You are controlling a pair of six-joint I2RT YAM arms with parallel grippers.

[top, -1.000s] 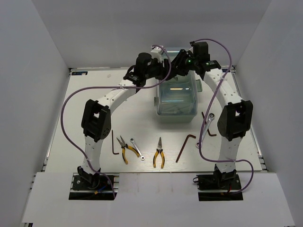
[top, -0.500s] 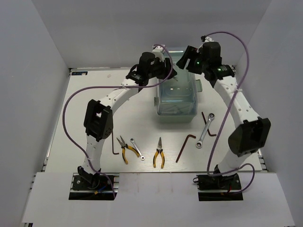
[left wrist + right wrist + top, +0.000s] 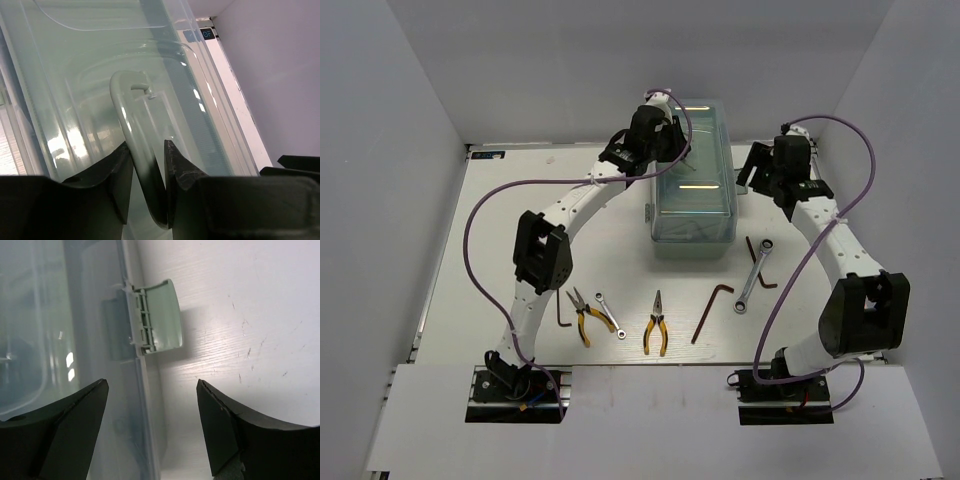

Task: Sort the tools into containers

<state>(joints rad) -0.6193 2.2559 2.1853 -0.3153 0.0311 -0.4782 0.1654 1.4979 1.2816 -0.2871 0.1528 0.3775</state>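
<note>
— Where's the toolbox [image 3: 692, 190]?
— Upper centre of the overhead frame. The pliers [image 3: 655, 325], wrenches [image 3: 754, 272] and hex keys [image 3: 711, 312] lie on the table [image 3: 520, 230] below it, across lower centre.
— And your grippers?
— My left gripper [image 3: 145, 150] is pinched tight on the pale handle [image 3: 122, 107] on the lid. My right gripper [image 3: 150, 382] is spread wide, holding nothing, at the box's edge near the green latch [image 3: 159, 315].

The toolbox [image 3: 692, 238] is pale green, its lid [image 3: 700, 150] clear, its handle [image 3: 145, 155] pale — pliers [image 3: 656, 328] yellow-handled, wrenches [image 3: 753, 275] silver, hex keys [image 3: 710, 315] reddish-brown, bench [image 3: 520, 230] white.
</note>
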